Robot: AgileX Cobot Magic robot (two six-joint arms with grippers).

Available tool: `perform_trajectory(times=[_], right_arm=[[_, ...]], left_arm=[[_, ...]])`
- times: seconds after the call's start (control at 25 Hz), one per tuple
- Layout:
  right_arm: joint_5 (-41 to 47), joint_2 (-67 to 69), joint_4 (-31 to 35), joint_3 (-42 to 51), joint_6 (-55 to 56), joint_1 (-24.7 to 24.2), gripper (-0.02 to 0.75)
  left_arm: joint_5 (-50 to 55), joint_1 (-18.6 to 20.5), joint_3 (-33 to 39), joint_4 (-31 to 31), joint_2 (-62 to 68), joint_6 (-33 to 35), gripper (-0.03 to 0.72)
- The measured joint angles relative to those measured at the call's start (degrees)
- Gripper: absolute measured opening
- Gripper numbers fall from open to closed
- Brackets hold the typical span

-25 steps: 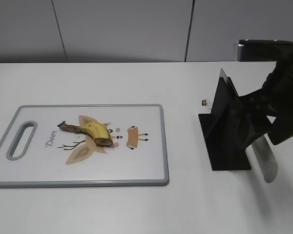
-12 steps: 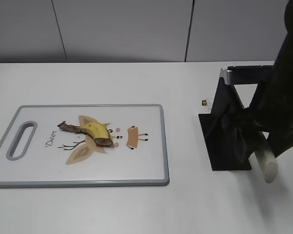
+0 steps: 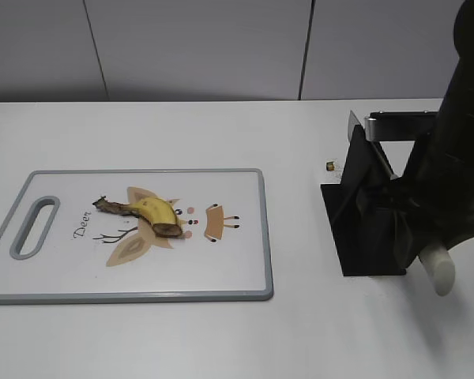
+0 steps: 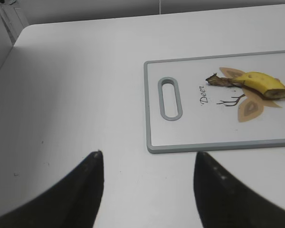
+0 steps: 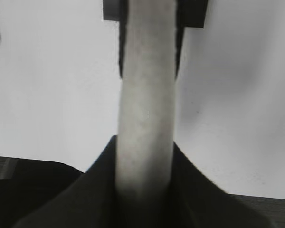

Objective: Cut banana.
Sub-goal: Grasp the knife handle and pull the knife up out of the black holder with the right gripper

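The banana point(image 3: 146, 212) is not cut yet. The knife point(image 3: 437, 267) is gripped by the right gripper point(image 3: 415, 237) near the right edge; the left gripper point(image 4: 147, 190) is spread wide and holds nothing.

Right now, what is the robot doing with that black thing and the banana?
The right gripper is closed around the pale handle of a knife that sits in a black stand on the white table. The banana, a short piece with its stem, lies on the cutting board with the deer picture. Nothing is cutting it yet. The left gripper hangs open above the table near the board, holding nothing.
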Motion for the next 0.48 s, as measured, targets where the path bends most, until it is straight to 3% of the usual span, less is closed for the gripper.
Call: perform_trajectory(times=[0.48], right_arm=[[0.5, -1.8, 1.3, 0.0, 0.4, 0.0, 0.165]], left_arm=[[0.0, 0.0, 0.0, 0.0, 0.0, 0.0, 0.561]])
